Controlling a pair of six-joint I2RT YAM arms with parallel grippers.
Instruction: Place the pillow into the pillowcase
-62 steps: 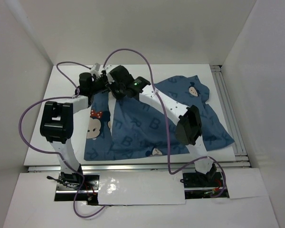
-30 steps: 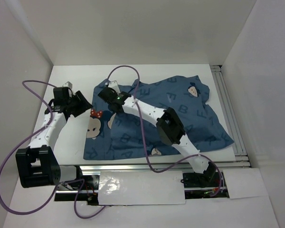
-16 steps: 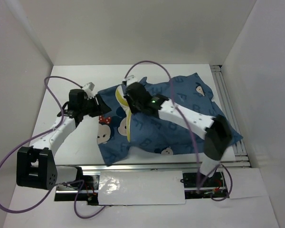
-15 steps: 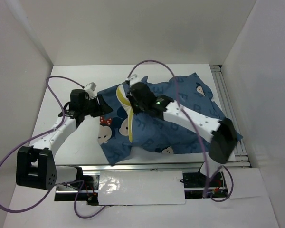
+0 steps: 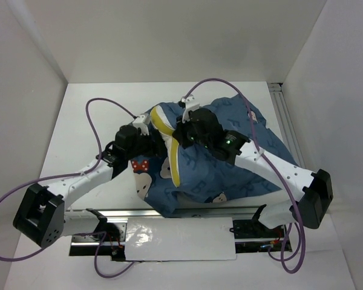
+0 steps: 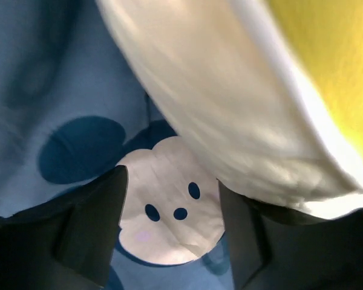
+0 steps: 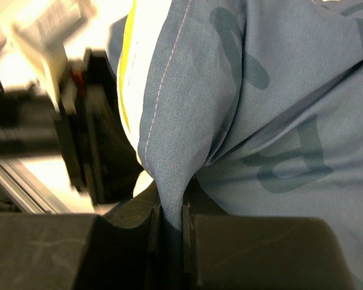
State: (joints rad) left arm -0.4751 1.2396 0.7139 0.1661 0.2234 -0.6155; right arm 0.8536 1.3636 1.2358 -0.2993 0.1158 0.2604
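The pillow lay mostly inside the pillowcase, which was bunched at the middle of the table. Only a white band and its yellow edge showed at the mouth. The right pincer was clamped on a fold of the blue cloth beside that mouth and held the hem up, apparently so the opening could be drawn over the exposed end. The left pincer was spread wide with its fingers either side of a printed mouse face, gripping nothing. It sat just below the bare pillow edge, seemingly placed to steady the sack or take the lower hem. Only that last edge looked left to cover.
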